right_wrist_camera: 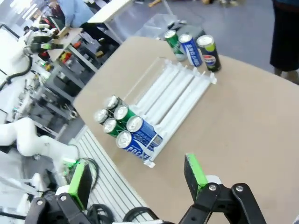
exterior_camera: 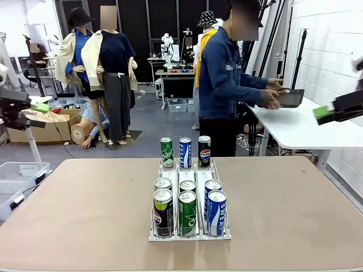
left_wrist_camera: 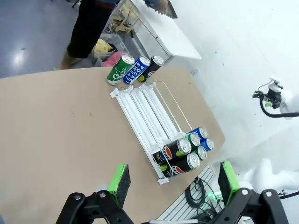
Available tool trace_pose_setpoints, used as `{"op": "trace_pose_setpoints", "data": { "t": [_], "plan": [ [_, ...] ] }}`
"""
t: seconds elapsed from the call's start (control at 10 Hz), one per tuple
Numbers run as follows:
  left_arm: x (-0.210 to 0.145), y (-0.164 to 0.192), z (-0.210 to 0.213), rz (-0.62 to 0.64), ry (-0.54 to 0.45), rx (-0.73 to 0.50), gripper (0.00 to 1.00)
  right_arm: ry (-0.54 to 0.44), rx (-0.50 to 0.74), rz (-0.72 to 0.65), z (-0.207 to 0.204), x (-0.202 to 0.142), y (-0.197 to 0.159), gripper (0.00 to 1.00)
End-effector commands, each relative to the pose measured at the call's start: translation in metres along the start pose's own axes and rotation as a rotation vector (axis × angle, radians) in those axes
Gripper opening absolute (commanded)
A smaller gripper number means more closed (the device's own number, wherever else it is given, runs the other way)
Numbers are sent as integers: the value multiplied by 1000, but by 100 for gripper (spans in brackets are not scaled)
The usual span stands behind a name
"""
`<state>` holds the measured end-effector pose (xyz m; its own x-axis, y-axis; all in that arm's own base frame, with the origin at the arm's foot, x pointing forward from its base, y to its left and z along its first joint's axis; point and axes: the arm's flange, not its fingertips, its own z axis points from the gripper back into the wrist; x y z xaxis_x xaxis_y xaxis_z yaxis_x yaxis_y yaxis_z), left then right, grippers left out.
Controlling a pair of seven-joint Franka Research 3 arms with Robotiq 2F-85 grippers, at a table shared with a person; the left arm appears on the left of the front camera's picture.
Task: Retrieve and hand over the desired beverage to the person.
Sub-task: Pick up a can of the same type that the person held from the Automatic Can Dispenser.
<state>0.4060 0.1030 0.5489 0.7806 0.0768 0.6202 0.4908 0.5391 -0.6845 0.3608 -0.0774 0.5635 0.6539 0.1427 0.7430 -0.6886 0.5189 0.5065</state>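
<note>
Closest to the lens in the front view: six cans [exterior_camera: 187, 211], packed two rows deep at the near end of a clear three-lane rack [exterior_camera: 190, 238] on the tan table [exterior_camera: 85, 209]. At the rack's far end, three more, upright in a line: green can [exterior_camera: 166, 152], blue can [exterior_camera: 185, 152], black Pepsi can [exterior_camera: 204, 151]. Beyond the table's far edge, the person [exterior_camera: 224, 79] in a blue denim jacket, turned toward the robot's right, hands [exterior_camera: 272, 96] on a dark tray [exterior_camera: 290, 97] over a white side table [exterior_camera: 306, 127].

Up at the robot's left, the left gripper [left_wrist_camera: 174, 178]. Hangs high above the table with jaws spread wide. Holds nothing. In its wrist view, the six cans just above the gap between the green pads [left_wrist_camera: 119, 179], then the bare rack lanes, the three far cans and, at the top edge, the person's dark trousers. Stands well apart from cans and person alike.

Up at the robot's right, the right gripper [right_wrist_camera: 138, 175]. Likewise raised, jaws fully apart, empty. In its wrist view, the six cans above the gap between its fingers, the rack running up toward the three far cans, the person's legs in the top right corner. In the front view, sits at the right edge, to the right of the person's hands; depth between them impossible to tell.
</note>
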Motion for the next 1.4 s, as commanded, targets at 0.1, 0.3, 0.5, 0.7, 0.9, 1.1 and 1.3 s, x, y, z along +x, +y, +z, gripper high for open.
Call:
{"op": "trace_pose_setpoints", "data": {
  "t": [0.1, 0.3, 0.5, 0.7, 0.9, 1.1, 1.3],
  "plan": [
    [5, 21, 9, 22, -37, -43, 100, -87, 92, -14, 29, -35, -26, 100],
    [5, 25, 10, 15, -22, -45, 100, -116, 111, -41, 47, -52, -41, 100],
    [3, 28, 13, 15, -23, -43, 100, -121, 148, -30, 51, -57, -46, 100],
    [3, 31, 16, 6, -14, -58, 100, -123, 150, -39, 51, -53, -46, 100],
    [-3, 41, 25, 21, -12, -77, 100, -135, 152, -53, 51, -54, -46, 100],
    [-8, 59, 28, 45, -26, -95, 100, -139, 157, -54, 51, -53, -47, 100],
    [-10, 59, 38, 36, -69, -111, 100, -125, 161, -54, 52, -53, -49, 100]
  ]
}}
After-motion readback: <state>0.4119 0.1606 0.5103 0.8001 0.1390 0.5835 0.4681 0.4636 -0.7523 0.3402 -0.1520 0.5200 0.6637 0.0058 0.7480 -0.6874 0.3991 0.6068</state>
